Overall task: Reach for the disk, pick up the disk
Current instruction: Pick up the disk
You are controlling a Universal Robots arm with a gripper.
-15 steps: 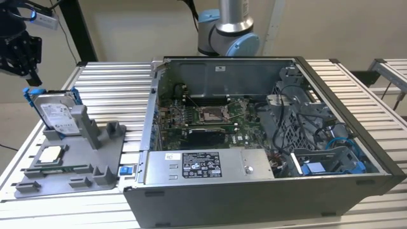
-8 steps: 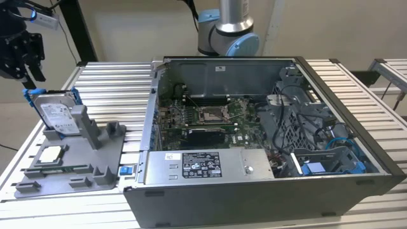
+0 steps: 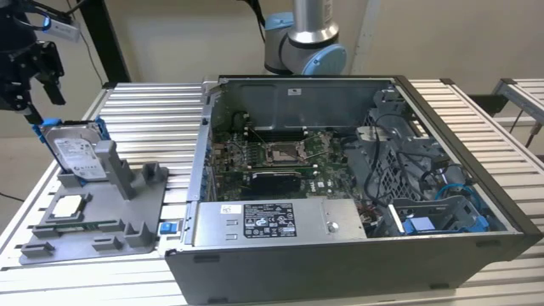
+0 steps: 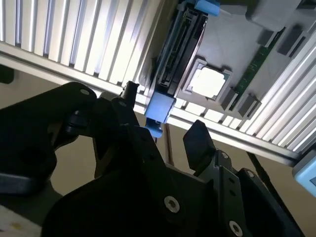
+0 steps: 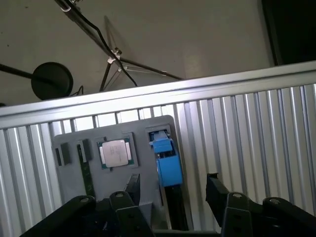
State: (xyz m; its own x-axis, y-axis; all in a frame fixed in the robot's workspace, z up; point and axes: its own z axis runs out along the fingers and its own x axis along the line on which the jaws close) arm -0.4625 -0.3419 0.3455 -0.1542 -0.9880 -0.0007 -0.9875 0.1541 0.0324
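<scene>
The disk [image 3: 76,152] stands on edge in a grey holder [image 3: 127,204] at the exterior view's left. It is silver-grey with a white label and blue rails along its sides. My black gripper [image 3: 45,107] hangs open just above its upper far corner. In both wrist views I look down the disk's edge [image 4: 180,49] with its blue rail end [image 5: 168,165]. One finger [image 5: 133,186] is on each side of the rail, and I see no contact. The gripper [image 4: 163,121] holds nothing, and its open gap [image 5: 174,187] lines up over the rail.
A square silver processor chip [image 3: 70,205] lies in the same holder beside the disk. An open computer case [image 3: 340,191] takes up the middle of the slatted metal table [image 3: 153,111]. The table edge [image 5: 148,96] runs close along the left of the holder, and the arm's base [image 3: 306,44] stands behind the case.
</scene>
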